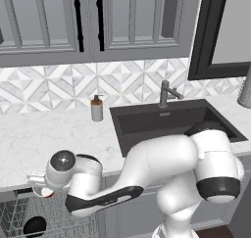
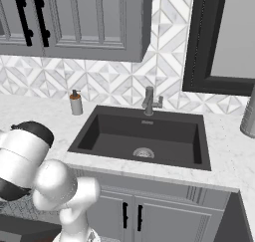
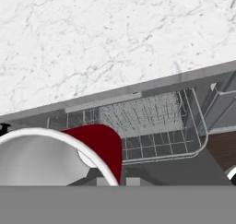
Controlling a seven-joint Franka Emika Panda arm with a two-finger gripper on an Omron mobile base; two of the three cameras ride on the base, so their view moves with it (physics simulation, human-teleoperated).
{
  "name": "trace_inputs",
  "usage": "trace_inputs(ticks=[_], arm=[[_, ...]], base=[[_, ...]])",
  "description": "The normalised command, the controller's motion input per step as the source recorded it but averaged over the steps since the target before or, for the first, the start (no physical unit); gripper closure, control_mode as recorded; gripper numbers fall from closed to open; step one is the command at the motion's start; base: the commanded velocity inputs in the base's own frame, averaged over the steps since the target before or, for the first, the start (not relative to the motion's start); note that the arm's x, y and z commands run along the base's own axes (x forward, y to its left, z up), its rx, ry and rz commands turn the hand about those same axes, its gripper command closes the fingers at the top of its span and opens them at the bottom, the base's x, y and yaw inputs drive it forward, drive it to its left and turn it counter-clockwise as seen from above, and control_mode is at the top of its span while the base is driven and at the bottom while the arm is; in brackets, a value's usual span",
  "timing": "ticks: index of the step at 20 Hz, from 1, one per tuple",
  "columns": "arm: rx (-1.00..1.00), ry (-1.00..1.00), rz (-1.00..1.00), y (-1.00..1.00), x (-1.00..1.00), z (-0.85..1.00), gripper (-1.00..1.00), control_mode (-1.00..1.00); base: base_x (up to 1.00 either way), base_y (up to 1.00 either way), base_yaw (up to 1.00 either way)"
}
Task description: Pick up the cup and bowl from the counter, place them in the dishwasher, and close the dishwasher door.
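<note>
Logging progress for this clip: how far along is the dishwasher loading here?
Done: the bowl lies in the dishwasher rack. In hand: the gripper carries the cup over the open rack, just past the counter edge. Left: set the cup down, then close the door.

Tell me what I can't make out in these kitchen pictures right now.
- Gripper: in the left base view the white hand covers its fingers, so open or shut is unclear.
- Cup: cut off by the hand view's bottom edge, so its grip is hidden.
- Bowl: a dark round shape in the dishwasher rack, partly cut off by the left base view's bottom edge.
</note>
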Motion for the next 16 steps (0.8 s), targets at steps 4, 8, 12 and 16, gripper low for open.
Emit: trace_inputs(ticks=[4, 8, 12, 16], arm=[[0.03, -0.18, -0.02, 0.03, -0.31, -0.26, 1.00, -1.00], [0.05, -0.27, -0.11, 0.16, -0.20, -0.43, 1.00, -1.00], [0.03, -0.21, -0.16, 0.19, -0.18, -0.41, 1.00, -1.00], [0.02, -0.15, -0.15, 0.05, -0.28, -0.11, 1.00, -1.00]], base=[[0.00, 0.00, 0.00], [0.00, 0.00, 0.00], [0.00, 0.00, 0.00], [0.00, 0.00, 0.00]])
